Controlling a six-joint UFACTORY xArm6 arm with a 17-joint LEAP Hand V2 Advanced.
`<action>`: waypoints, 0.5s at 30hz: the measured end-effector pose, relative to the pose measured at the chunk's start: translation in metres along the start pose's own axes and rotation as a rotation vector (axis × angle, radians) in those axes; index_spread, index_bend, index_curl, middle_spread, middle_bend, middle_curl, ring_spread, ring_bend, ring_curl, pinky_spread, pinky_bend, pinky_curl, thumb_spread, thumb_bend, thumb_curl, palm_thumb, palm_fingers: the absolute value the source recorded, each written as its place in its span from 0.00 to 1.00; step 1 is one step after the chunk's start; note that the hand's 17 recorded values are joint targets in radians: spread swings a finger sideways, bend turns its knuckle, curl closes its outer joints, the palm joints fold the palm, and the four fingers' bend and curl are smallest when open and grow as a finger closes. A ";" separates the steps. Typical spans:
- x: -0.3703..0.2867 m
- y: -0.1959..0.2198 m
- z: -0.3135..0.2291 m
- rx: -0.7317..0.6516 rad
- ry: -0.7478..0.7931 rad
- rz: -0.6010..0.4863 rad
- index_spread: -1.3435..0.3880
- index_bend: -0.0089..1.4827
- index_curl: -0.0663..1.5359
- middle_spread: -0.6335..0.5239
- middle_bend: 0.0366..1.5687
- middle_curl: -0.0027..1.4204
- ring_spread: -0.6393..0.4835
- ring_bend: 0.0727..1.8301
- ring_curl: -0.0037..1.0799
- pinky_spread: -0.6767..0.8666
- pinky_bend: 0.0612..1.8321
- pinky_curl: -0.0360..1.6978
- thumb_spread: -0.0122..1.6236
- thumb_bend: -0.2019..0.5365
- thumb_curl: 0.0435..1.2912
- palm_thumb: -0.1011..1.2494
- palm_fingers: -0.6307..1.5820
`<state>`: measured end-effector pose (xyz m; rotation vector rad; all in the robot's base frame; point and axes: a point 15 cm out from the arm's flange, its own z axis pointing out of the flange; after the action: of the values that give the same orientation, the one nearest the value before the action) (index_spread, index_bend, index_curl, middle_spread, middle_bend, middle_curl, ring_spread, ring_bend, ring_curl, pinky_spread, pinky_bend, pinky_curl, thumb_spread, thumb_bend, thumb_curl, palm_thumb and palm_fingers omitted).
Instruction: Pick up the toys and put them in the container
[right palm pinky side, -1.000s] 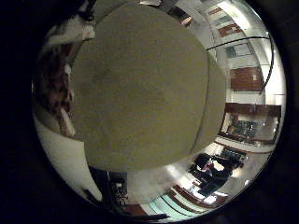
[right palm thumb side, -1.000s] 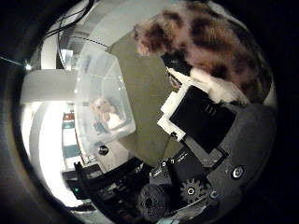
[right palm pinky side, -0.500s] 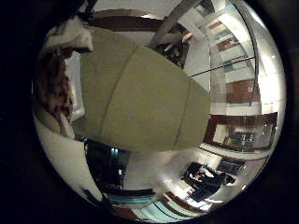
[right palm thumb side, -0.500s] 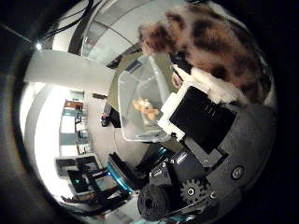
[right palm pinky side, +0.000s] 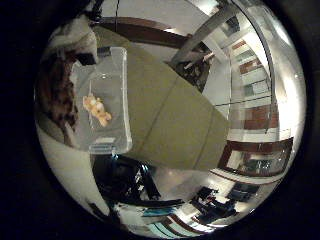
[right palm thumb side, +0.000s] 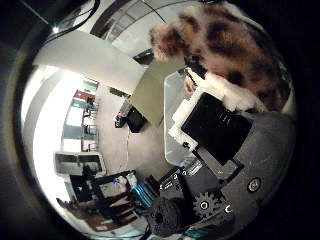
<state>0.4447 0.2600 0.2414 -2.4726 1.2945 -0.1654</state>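
Observation:
My right hand (right palm thumb side: 222, 128) is shut on a spotted brown and tan plush toy (right palm thumb side: 225, 45), which lies close against the palm in the right thumb side palm view. The toy's fur also shows in the right little finger side palm view (right palm pinky side: 55, 92). In that view a clear plastic container (right palm pinky side: 110, 62) stands on an olive green table (right palm pinky side: 175, 110), beside the held toy. A small tan toy (right palm pinky side: 97, 109) lies inside the container.
The table's edge (right palm pinky side: 170, 165) drops to the floor of a room with dark furniture (right palm pinky side: 130, 180). In the thumb side view a corner of the table (right palm thumb side: 158, 90) shows, with a dark chair (right palm thumb side: 128, 118) and a white wall (right palm thumb side: 85, 55) beyond it.
Both views have swung, so the hand has moved with the plush toy in it. The container has partly left the thumb side view and now shows in the little finger side view.

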 end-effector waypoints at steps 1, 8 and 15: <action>-0.006 -0.005 0.002 0.018 -0.002 -0.001 0.63 0.73 0.52 0.44 0.84 0.46 0.40 0.77 0.56 0.31 0.77 0.42 0.58 0.23 0.55 0.79 0.79; -0.008 -0.016 0.021 0.061 0.008 0.003 0.57 0.41 0.48 0.38 0.69 0.43 0.37 0.72 0.53 0.23 0.68 0.39 0.58 0.24 0.47 0.69 0.50; -0.007 -0.005 0.038 0.015 0.009 -0.015 0.53 0.39 0.38 0.50 0.39 0.30 0.61 0.39 0.32 0.60 0.45 0.28 0.67 0.24 0.37 0.61 0.25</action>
<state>0.4543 0.2778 0.2082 -2.4721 1.2745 -0.1897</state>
